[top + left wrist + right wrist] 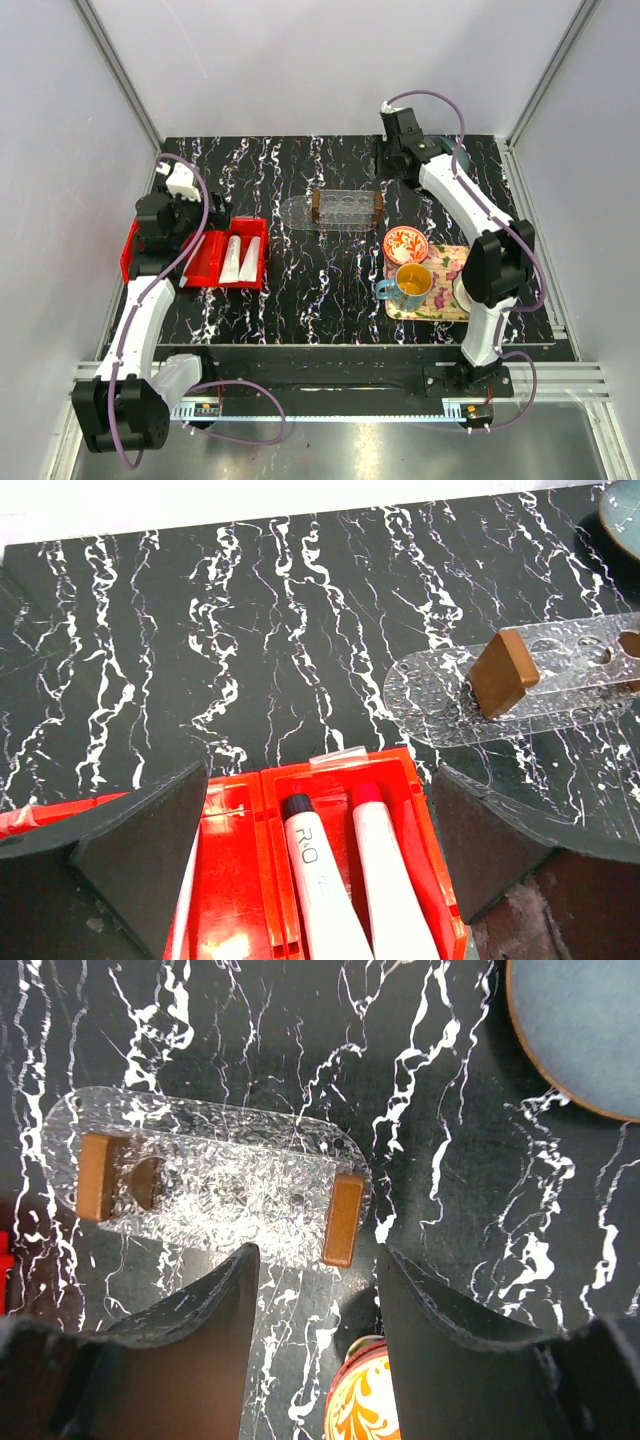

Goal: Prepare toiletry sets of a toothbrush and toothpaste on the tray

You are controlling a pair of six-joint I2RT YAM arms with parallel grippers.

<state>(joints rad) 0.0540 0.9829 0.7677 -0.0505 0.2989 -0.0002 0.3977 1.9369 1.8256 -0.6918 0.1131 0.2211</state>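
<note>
Two white toothpaste tubes lie side by side in the right compartment of the red bin [262,268]. One tube has a dark cap [318,880] and the other a red cap [392,895]; they also show in the top view [233,258] [252,256]. The pale toothbrush [182,905] lies in the left compartment, partly hidden by my finger. The clear oval tray [333,211] sits mid-table with a brown block at each end and holds nothing else. My left gripper [318,780] hangs open over the bin [168,238]. My right gripper [318,1255] is open and empty, just beside the tray's right end [392,165].
A floral rectangular tray [455,300] at the right carries a blue mug [410,285] and a red patterned bowl [405,243], the bowl also showing between my right fingers [365,1405]. A blue-grey plate [580,1030] lies at the back right.
</note>
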